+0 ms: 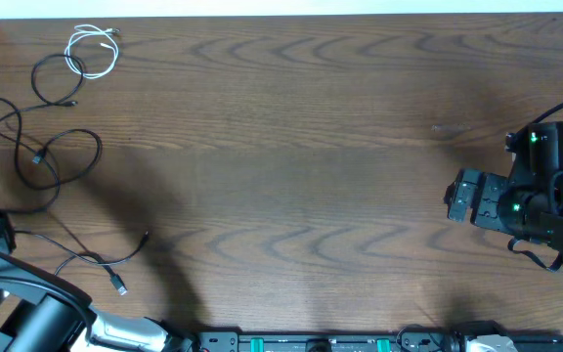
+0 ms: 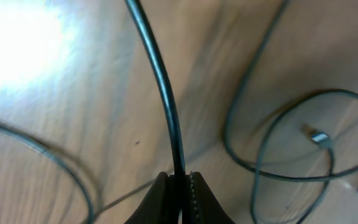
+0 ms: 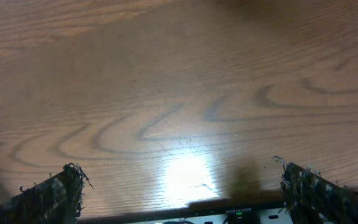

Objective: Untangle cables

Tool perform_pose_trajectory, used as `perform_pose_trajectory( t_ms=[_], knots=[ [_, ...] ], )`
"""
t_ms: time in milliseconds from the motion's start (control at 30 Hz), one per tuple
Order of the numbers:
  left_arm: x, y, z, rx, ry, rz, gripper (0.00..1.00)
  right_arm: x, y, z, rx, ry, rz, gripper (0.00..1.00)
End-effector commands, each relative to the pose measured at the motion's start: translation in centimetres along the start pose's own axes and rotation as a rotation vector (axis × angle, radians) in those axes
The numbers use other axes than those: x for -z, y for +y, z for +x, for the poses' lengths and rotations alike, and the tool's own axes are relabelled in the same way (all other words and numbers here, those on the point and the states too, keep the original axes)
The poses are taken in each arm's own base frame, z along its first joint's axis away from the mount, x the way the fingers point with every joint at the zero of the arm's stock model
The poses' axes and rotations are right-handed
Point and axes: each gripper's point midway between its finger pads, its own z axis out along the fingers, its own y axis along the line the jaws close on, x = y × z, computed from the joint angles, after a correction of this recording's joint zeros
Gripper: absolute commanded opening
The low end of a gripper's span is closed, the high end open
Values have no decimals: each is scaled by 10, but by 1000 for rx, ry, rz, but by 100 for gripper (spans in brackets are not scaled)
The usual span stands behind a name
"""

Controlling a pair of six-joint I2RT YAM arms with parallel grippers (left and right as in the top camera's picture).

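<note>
Left tool (image 2: 180,186) clamped a limp, light black cable (image 2: 164,93), likely better held near a plug (image 2: 316,135); right tool (image 3: 182,180) gaped empty.

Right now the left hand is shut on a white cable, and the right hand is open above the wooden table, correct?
Not quite: the left wrist view shows the left hand shut on a black cable, not a white one. The rest holds: the right hand is open above the wooden table.
</note>
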Motion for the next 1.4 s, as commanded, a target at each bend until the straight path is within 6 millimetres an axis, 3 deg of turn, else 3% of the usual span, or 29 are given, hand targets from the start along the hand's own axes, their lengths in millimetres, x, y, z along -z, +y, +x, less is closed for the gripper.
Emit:
perform_pose_trajectory(
  t_ms=[0, 233, 733, 833, 900, 933, 1067, 1233, 1367],
  knots=[
    [-9, -19, 19, -154, 57, 56, 8, 1, -2, -1, -12, -6, 5, 99],
    [-12, -38, 49, -305, 58, 60, 8, 1, -2, -1, -12, -6, 5, 99],
    [-13, -25, 52, -430, 46, -16, 9, 1, -2, -1, -12, -6, 5, 99],
    [-13, -18, 55, -425, 62, -38, 17, 1, -2, -1, -12, -6, 5, 99],
    [-13, -15, 57, -415, 71, -49, 48, 1, -2, -1, -12, -6, 5, 99],
    [-13, -14, 58, -415, 76, -54, 59, 1, -2, -1, -12, -6, 5, 99],
    [-12, -7, 61, -411, 95, -77, 66, 1, -2, -1, -12, -6, 5, 99],
    [-10, 3, 68, -409, 132, -114, 65, 1, -2, -1, -12, -6, 5, 99],
    [-8, 13, 77, -427, 170, -153, 55, 1, -2, -1, -12, -6, 5, 99]
  ],
)
